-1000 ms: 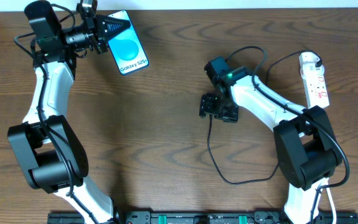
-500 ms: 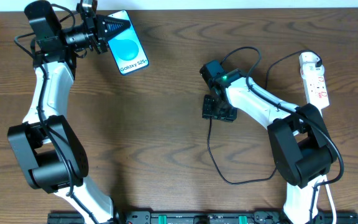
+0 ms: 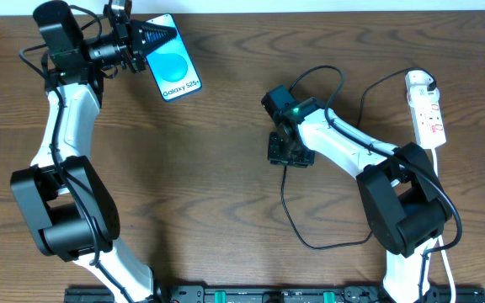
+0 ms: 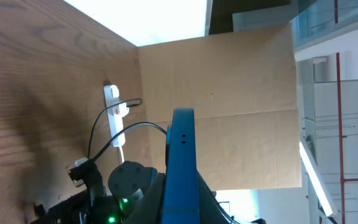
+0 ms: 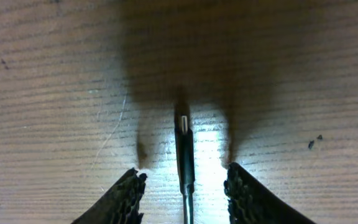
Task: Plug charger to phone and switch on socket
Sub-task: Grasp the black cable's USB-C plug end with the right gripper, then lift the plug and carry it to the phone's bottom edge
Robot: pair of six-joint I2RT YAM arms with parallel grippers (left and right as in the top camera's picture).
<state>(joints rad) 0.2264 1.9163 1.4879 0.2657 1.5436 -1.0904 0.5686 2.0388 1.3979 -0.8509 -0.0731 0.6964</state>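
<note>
The phone (image 3: 173, 59), blue screen with "Galaxy S25" text, is held at the back left by my left gripper (image 3: 146, 38), which is shut on its top end; in the left wrist view the phone (image 4: 180, 168) shows edge-on between the jaws. My right gripper (image 3: 286, 150) is open and pointing down at the table over the charger's plug tip (image 5: 184, 146), which lies between the two fingers without touching them. The black cable (image 3: 286, 206) loops toward the front and back to the white socket (image 3: 427, 109) at the far right.
The socket also shows in the left wrist view (image 4: 114, 112) against a cardboard wall (image 4: 229, 93). The cable (image 3: 369, 88) arcs over the table between my right arm and the socket. A black rail (image 3: 268, 295) runs along the front edge.
My right gripper has shifted a little to the left and toward the front over the plug tip. The left arm and the phone have not moved.
</note>
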